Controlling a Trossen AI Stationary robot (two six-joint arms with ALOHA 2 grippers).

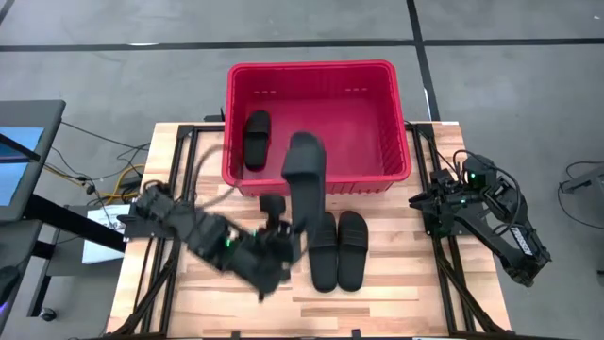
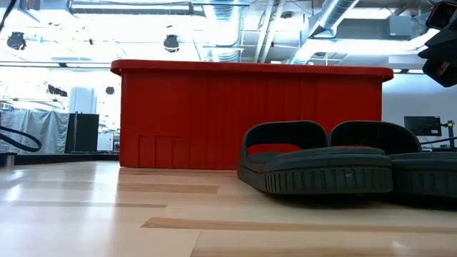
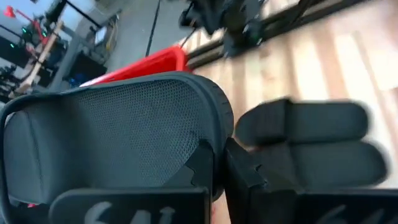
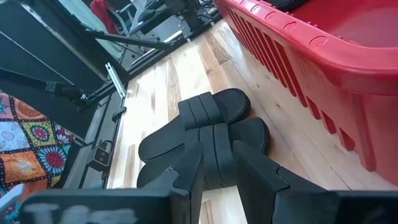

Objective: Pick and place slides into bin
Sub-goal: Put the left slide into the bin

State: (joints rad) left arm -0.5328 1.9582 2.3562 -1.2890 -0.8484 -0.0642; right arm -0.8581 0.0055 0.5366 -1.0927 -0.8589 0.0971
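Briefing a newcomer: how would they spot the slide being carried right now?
Find the red bin at the table's far edge. Just in front of its near wall, one black slide hangs lifted in the left gripper. Unlike the pair flat on the table, it is raised off the wood.

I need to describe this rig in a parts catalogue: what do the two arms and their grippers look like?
Both arms are dark, nearly black, built of jointed boxy segments. The left arm shows a small green light near its wrist; the right arm has a green light too, with loose black cables looped over it. The right gripper has two flat, angular black fingers. Pale markings, blurred, sit on each wrist housing.
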